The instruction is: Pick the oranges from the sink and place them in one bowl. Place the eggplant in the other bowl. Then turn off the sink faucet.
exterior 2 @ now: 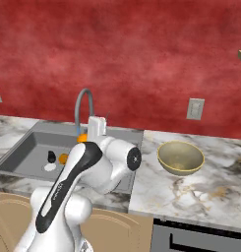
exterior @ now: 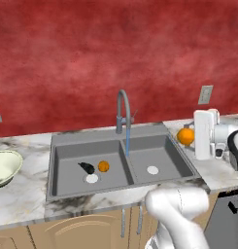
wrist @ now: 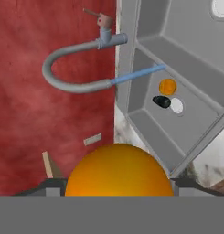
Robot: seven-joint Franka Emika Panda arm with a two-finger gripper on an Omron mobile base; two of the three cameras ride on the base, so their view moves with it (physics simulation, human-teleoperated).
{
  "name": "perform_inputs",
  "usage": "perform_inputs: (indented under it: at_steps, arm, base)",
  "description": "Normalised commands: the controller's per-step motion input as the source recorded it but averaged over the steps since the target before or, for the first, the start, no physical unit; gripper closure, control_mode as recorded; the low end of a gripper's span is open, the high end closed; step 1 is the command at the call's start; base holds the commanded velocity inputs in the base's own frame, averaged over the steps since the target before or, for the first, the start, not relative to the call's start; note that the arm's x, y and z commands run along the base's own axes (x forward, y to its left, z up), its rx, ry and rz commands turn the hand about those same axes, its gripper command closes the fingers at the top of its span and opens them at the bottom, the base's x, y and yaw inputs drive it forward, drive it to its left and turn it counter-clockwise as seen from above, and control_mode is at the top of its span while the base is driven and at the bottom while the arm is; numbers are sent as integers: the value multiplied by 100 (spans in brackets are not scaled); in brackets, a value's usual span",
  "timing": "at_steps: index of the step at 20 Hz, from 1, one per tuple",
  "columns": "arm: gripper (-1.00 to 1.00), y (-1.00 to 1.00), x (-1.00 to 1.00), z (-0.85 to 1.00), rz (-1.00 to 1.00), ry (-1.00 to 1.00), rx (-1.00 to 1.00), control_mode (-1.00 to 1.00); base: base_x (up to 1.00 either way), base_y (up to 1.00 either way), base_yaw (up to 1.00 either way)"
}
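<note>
We see gripper point(exterior: 188, 136) clamped on one orange point(wrist: 119, 170), raised above right basin of sink point(exterior: 62, 141). Second orange point(exterior: 104, 166) sits in left basin, just beside eggplant point(exterior: 86, 168) and white drain point(exterior: 92, 178). Blue water stream point(exterior: 127, 141) runs from faucet point(exterior: 122, 109) into sink. Tan bowl point(exterior 2: 181, 158) stands on counter right of sink; cream-white bowl point(exterior: 5, 166) at left.

The cream-white bowl point(exterior: 4, 167) is cut off by the left edge in the left base view; the held orange point(wrist: 119, 170) hides the gripper's point(wrist: 118, 188) fingertips in the hand view, and its bottom is cut off; the arm hides the front of the sink point(exterior 2: 28, 147) in the right base view.
</note>
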Motion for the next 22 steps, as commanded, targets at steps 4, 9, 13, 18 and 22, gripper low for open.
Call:
perform_inputs:
  at_steps: [4, 9, 13, 18, 22]
  arm:
    - [100, -63, 1, 0, 0, 3, 24, -100]
    - [100, -56, 9, 4, 0, 23, 21, -100]
    - [100, -50, 16, 15, 0, 31, 17, -100]
    - [100, -49, 21, 12, 0, 37, 13, -100]
    - [100, -62, 19, 0, 0, 24, 14, -100]
  base:
    - [0, 0, 0]
    - [0, 0, 0]
    - [0, 0, 0]
    - [0, 0, 0]
    - [0, 0, 0]
